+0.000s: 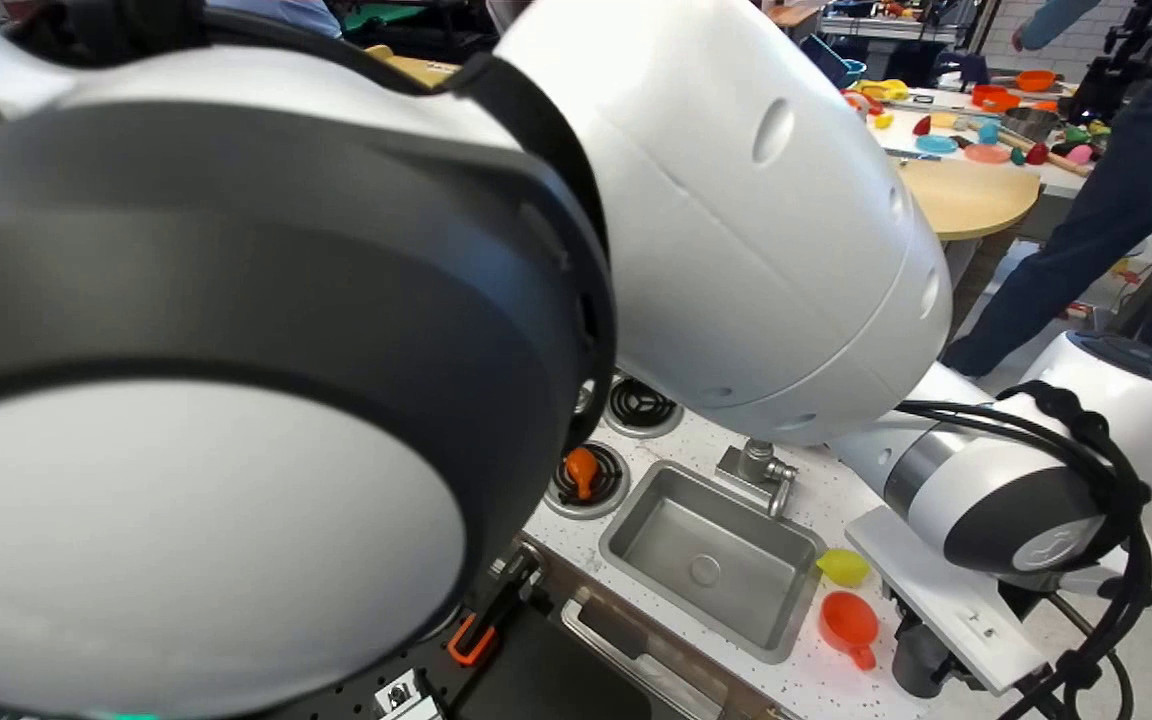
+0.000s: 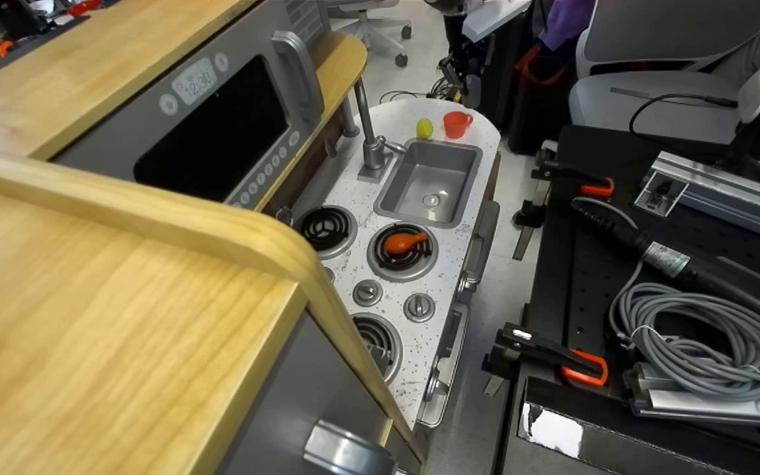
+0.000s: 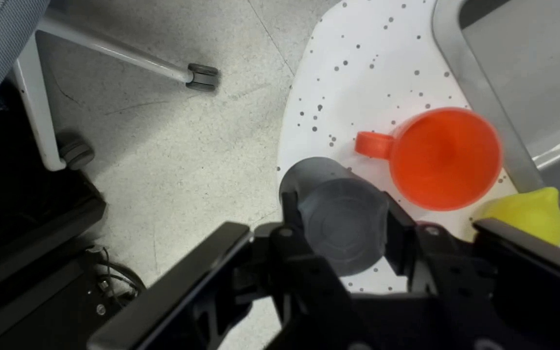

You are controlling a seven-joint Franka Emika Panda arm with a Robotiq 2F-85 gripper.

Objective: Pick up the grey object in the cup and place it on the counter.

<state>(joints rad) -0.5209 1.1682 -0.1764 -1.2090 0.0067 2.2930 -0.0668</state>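
The grey object is a grey cylinder [image 3: 343,223] between the fingers of my gripper [image 3: 342,221] in the wrist view. Both fingers press against its sides. It also shows in an exterior view, where the grey cylinder [image 1: 920,662] hangs under the wrist near the rounded end of the white counter [image 1: 806,690]. I cannot tell whether its lower end touches the counter. The red cup [image 3: 445,158] stands upright beside it on the counter [image 3: 353,63] and looks empty inside. The cup shows in both exterior views [image 1: 848,625] [image 2: 455,124].
A yellow lemon [image 3: 528,214] lies beside the cup and the grey sink [image 2: 429,181]. A faucet [image 2: 375,155] rises behind the sink. An orange toy [image 2: 403,243] lies on a burner. The counter's curved edge drops to the floor, where a chair [image 3: 202,77] stands.
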